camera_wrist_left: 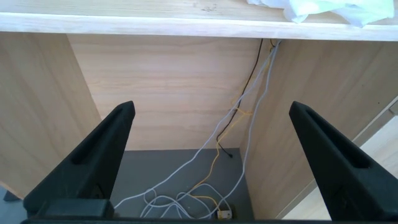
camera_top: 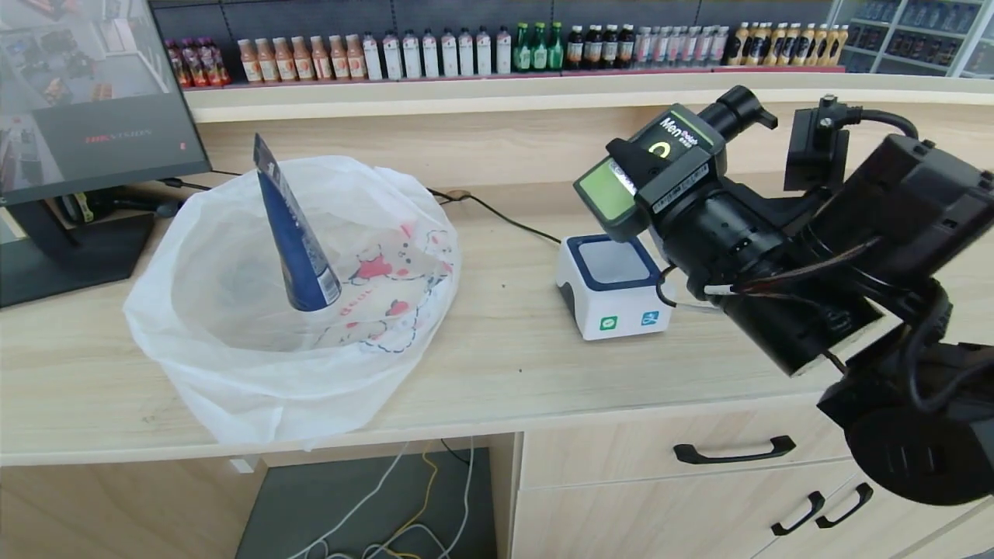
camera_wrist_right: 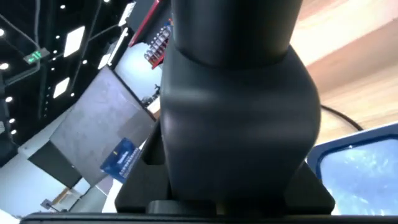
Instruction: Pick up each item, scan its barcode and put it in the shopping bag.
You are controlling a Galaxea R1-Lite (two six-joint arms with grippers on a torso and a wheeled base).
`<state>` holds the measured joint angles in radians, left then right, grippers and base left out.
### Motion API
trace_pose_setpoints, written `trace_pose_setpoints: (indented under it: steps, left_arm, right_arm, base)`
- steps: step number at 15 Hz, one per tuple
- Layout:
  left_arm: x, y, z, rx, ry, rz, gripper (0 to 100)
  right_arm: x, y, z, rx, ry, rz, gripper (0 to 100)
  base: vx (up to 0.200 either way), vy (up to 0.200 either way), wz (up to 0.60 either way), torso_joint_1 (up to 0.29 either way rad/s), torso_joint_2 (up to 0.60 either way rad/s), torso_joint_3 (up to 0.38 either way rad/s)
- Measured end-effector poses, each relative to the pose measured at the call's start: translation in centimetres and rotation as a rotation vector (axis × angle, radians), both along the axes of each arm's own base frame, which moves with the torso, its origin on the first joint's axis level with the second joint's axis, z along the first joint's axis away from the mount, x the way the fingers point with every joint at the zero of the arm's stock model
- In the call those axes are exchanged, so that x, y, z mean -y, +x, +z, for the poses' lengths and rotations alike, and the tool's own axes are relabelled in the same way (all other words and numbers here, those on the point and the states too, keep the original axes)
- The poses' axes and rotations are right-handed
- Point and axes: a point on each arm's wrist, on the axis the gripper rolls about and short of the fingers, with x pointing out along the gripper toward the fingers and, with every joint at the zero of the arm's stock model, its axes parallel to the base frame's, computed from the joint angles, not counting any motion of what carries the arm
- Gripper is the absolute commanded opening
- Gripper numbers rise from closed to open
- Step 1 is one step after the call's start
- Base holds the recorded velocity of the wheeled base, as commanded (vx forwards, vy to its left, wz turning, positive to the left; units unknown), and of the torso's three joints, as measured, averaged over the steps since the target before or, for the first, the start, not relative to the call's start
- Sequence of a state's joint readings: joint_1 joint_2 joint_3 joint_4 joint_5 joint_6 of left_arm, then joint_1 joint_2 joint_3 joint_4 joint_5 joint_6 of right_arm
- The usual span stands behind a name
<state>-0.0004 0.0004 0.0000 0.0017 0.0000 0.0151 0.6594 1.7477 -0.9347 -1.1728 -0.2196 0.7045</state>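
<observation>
Pale wood-grain counter (camera_top: 505, 365) across the foreground, with a raised ledge (camera_top: 497, 93) along its back. Behind that, a dark wall shelf (camera_top: 543, 74) lined with bottles (camera_top: 435, 53) (orange, white, green, dark). At the left, a monitor (camera_top: 85, 93) on a black stand. Below the counter, drawers (camera_top: 606, 466) with black handles (camera_top: 734, 452), an open bay, grey floor (camera_top: 326, 497) and loose cables (camera_wrist_left: 186, 199). Small bright ceiling lights (camera_wrist_right: 74, 40) overhead.

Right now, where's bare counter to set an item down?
Free: the counter between bag and scanner, and the front strip before the scanner. Crowded: monitor corner left of bag; bottle held above scanner.
</observation>
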Motion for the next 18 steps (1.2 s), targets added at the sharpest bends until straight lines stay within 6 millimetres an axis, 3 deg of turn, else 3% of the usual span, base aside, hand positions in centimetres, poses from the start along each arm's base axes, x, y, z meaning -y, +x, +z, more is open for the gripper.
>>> trace_pose_setpoints:
  steps: [6, 18]
  left_arm:
    - [0.0, 0.0, 0.0, 0.0, 0.0, 0.0, 100]
    - [0.0, 0.0, 0.0, 0.0, 0.0, -0.001, 100]
  right_arm:
    - [1.4, 4.2, -0.7, -0.093, 0.026, -0.079, 0]
    - [1.6, 4.5, -3.3, -0.162, -0.009, -0.134, 0]
  base:
    - [0.0, 0.0, 0.0, 0.0, 0.0, 0.0]
    - [0.0, 0.0, 0.0, 0.0, 0.0, 0.0]
